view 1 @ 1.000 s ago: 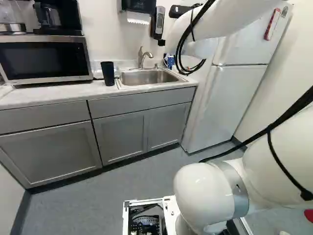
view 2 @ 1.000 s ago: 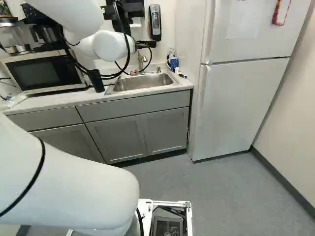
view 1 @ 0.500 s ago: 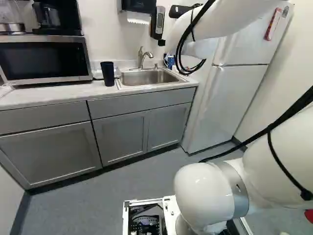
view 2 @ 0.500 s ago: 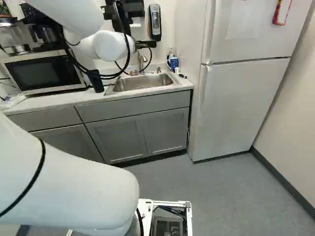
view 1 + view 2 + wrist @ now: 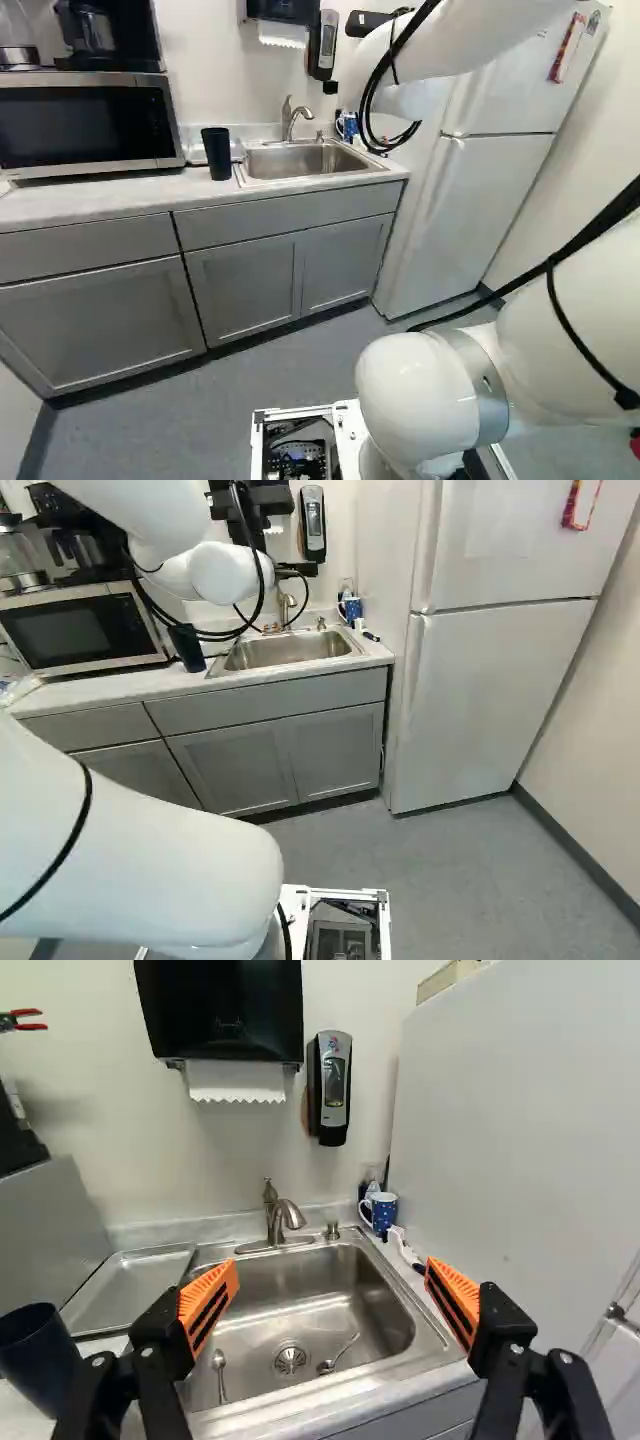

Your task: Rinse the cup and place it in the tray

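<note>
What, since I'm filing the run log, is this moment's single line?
gripper open, facing sink; dark cup upright on counter, ungripped; tray beside sink; utensils in sink

From behind the arm, two views face the sink (the wrist's, nearer, too).

The sink is showing brushed, softly shining metal, and the tray is looking like smooth, satiny metal. The faucet and 2 utensils are glinting as polished metal. The cup is looking smooth and plastic-like. The paper towel is appearing matt. The arm's white shell is gleaming, glossy and smooth, while the cabinet doors are looking matt.
</note>
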Tool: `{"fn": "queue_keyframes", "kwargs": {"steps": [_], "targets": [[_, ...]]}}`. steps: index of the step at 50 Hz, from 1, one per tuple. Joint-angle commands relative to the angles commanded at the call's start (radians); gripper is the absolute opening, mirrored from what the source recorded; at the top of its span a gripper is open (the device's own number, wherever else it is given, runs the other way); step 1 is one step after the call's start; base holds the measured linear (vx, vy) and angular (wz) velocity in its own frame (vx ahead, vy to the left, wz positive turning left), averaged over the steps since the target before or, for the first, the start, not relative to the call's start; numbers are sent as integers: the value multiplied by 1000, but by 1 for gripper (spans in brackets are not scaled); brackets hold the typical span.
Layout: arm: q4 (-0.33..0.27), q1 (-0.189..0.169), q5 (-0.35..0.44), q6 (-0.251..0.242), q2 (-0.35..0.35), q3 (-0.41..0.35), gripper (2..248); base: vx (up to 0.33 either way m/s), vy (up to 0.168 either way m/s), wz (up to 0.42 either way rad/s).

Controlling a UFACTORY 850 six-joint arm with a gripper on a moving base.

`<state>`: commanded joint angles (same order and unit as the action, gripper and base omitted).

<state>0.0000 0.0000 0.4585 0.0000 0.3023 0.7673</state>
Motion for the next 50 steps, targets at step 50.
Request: {"fn": "queue_keyframes", "kwargs": {"steps": [50], "targets": [[0, 0, 0, 0, 0, 0, 247, 102, -26, 58]]}}
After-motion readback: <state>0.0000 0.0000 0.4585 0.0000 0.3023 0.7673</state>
